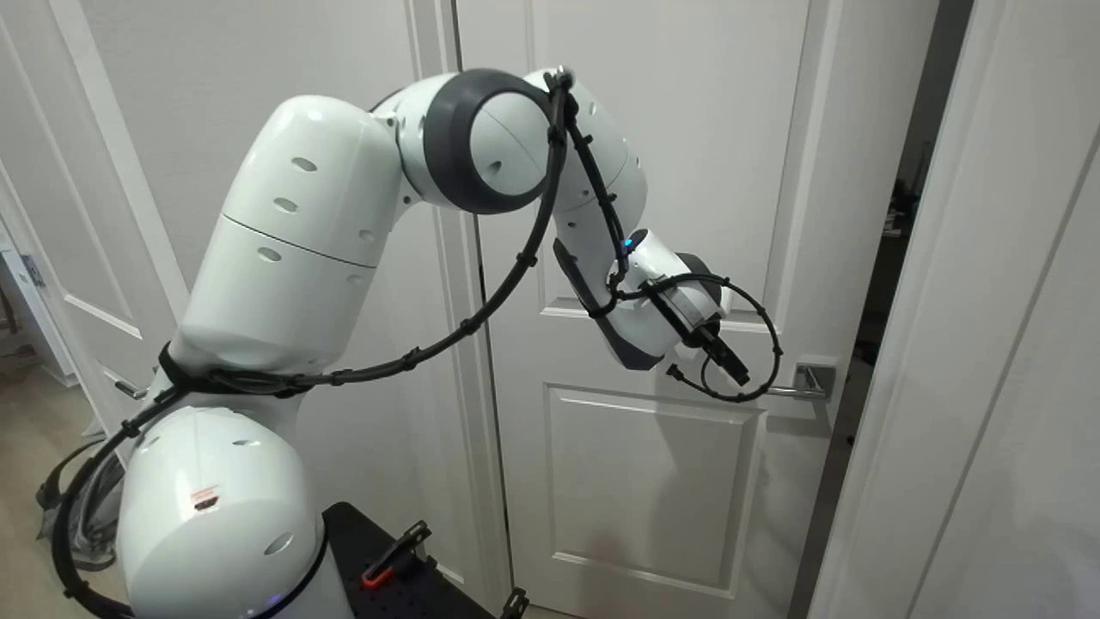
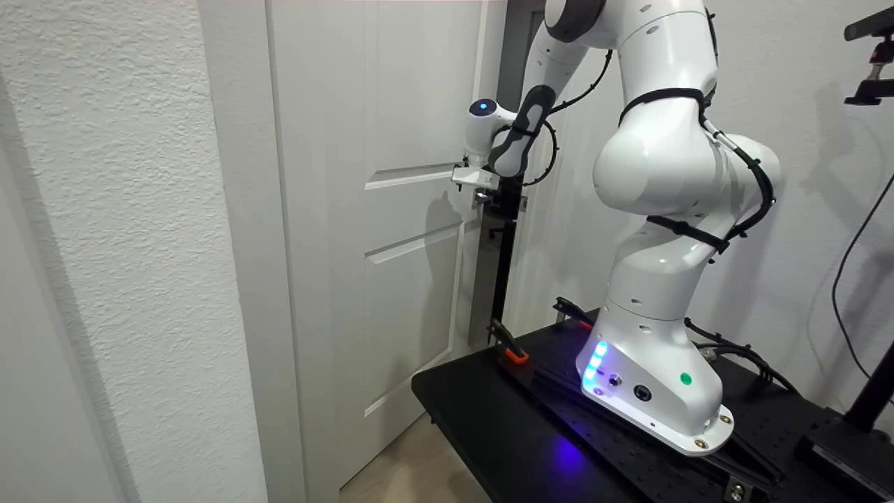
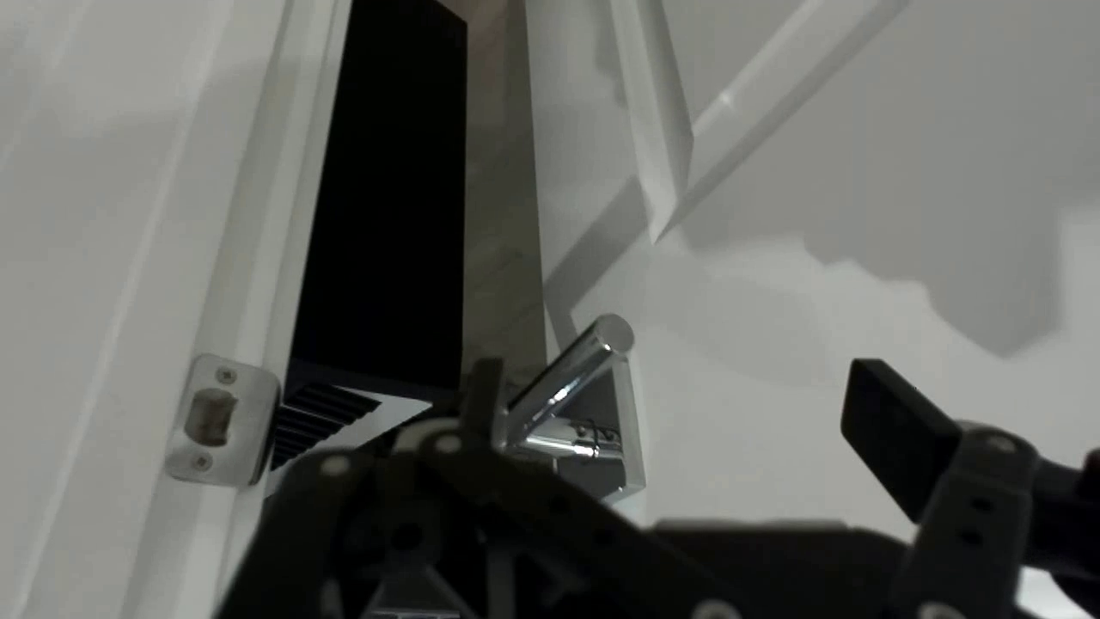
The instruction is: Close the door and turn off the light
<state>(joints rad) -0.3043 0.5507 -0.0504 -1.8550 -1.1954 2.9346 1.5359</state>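
Glossy white arm (image 1: 292,215), dark joint ring (image 1: 449,142), black cable (image 1: 473,323), blue base lights (image 2: 595,365)

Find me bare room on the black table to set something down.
Free: the black table between its edge facing the door and the mounting plate. Crowded: around the robot's base, with clamps and cables close by.

Dim, w/ soft shadows on door (image 2: 398,223), blue glow on tbl (image 2: 489,405); wrist view darker, foregrnd blurry
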